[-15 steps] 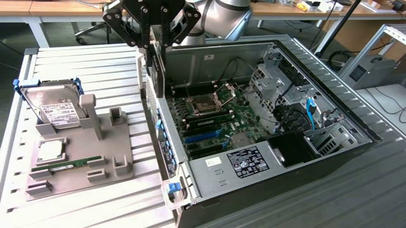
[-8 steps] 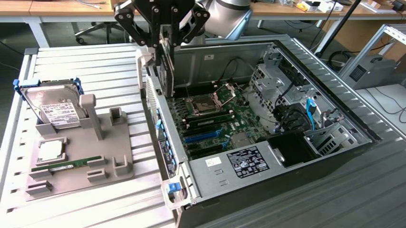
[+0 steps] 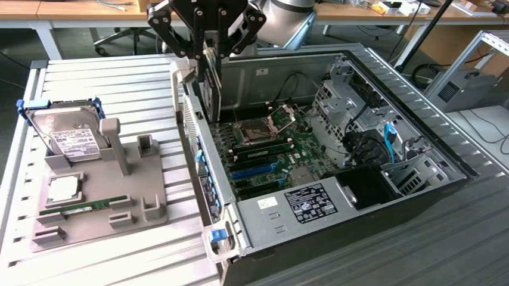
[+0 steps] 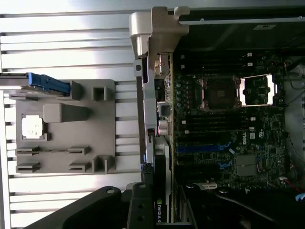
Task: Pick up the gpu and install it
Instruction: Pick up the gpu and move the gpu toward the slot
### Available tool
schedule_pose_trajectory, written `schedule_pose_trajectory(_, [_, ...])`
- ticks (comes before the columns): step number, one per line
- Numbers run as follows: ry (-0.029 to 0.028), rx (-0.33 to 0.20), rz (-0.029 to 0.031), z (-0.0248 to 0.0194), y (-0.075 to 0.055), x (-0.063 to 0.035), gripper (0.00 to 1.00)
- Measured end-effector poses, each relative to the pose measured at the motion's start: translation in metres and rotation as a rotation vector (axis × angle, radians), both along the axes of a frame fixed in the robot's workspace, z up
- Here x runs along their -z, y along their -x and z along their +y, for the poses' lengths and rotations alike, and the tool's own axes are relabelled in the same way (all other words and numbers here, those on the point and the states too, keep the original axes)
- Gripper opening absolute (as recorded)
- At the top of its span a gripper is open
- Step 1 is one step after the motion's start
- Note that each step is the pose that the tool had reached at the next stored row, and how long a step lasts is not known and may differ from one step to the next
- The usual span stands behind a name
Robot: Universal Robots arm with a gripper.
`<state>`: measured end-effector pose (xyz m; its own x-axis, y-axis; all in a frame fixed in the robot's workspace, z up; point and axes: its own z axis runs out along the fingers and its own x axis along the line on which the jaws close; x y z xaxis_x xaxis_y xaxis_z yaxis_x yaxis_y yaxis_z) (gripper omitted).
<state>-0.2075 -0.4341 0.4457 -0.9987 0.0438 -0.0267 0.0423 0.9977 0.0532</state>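
The robot arm's point(image 3: 290, 12) black jaws are clenched on the gpu point(image 3: 210, 80), a thin flat expansion card hanging upright and edge-on at twelve o'clock in the exterior view. From there it looks like a narrow dark slab with a paler metallic strip along its length. Its upper end is pinched between the jaws and its lower end hangs free. In the wrist view the gpu point(image 4: 160, 191) shows a black cooler face with a small NVIDIA mark printed close to the jaws.

The card hangs over the open black and grey metal computer case point(image 3: 421, 149), just beside the case wall on the exterior view's left, with its lower end about level with the rim. The green motherboard point(image 3: 275, 156) lies on the case floor at five o'clock from the card. The motherboard's long blue expansion slots point(image 3: 256, 171) lie farther along the same bearing, apart from the card.

At nine o'clock from the case, a grey moulded parts holder point(image 3: 147, 190) sits on the white slatted tabletop point(image 3: 119, 77). At its eleven o'clock corner a silver hard drive with a white label point(image 3: 70, 136) is propped in a blue bracket point(image 3: 24, 110). A square silver processor point(image 3: 64, 187) sits at nine o'clock, and a slim green memory stick point(image 3: 83, 207) lies flat at seven o'clock.
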Motion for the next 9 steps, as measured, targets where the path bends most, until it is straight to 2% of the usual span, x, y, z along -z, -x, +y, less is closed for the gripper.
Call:
schedule_pose_trajectory(3, [-0.0001,0.0,0.0007,0.0,-0.006,0.0,0.27])
schedule_pose_trajectory(9, [0.0,0.0,0.0058,0.0,-0.027,0.0,0.27])
